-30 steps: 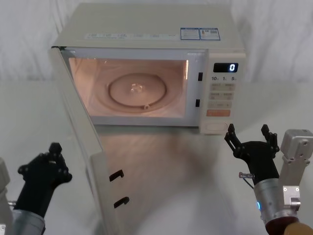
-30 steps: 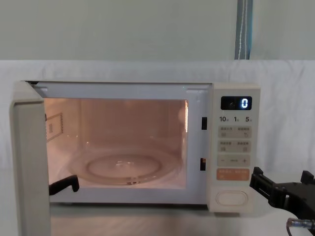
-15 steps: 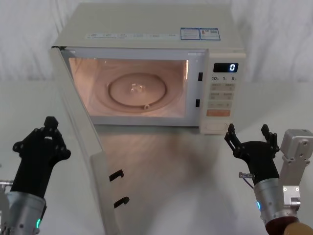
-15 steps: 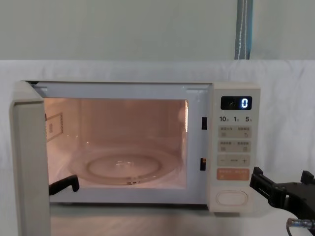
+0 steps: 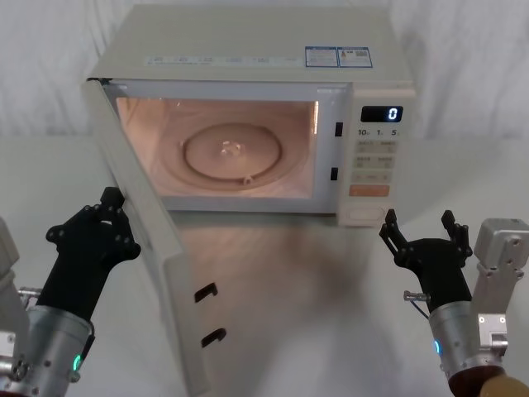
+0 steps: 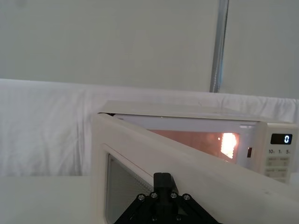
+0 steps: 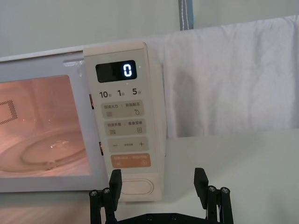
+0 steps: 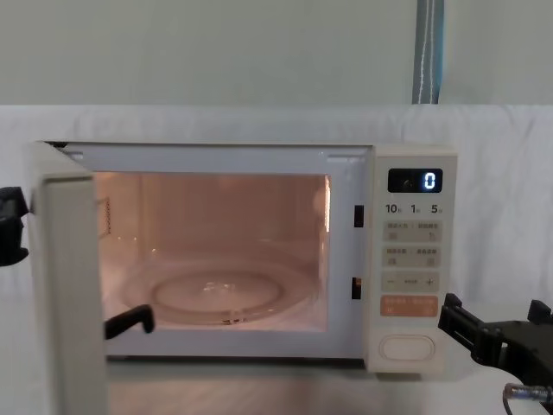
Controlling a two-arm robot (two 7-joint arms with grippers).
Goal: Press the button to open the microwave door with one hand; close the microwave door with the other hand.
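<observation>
The microwave door [image 5: 186, 314] stands swung out to the left, its inner face and two black latches toward the right. Its cream outer face with the mesh window shows in the left wrist view [image 6: 187, 161]. My left gripper [image 5: 111, 203] is shut and rests against the door's outer face [image 6: 162, 178]; in the chest view it [image 8: 9, 226] peeks out behind the door's edge [image 8: 73, 294]. The wide cream button [image 5: 364, 216] sits at the bottom of the control panel [image 7: 135, 186]. My right gripper [image 5: 418, 222] hangs open just in front of and below it [image 7: 158, 179], not touching.
The lit cavity holds a glass turntable [image 5: 233, 151]. The display [image 7: 117, 71] reads 0. An orange key [image 7: 131, 161] sits just above the button. White cloth forms the backdrop.
My left gripper has moved forward and to the right, up against the door's outer face. The door has swung slightly toward the cavity. The right gripper has not moved.
</observation>
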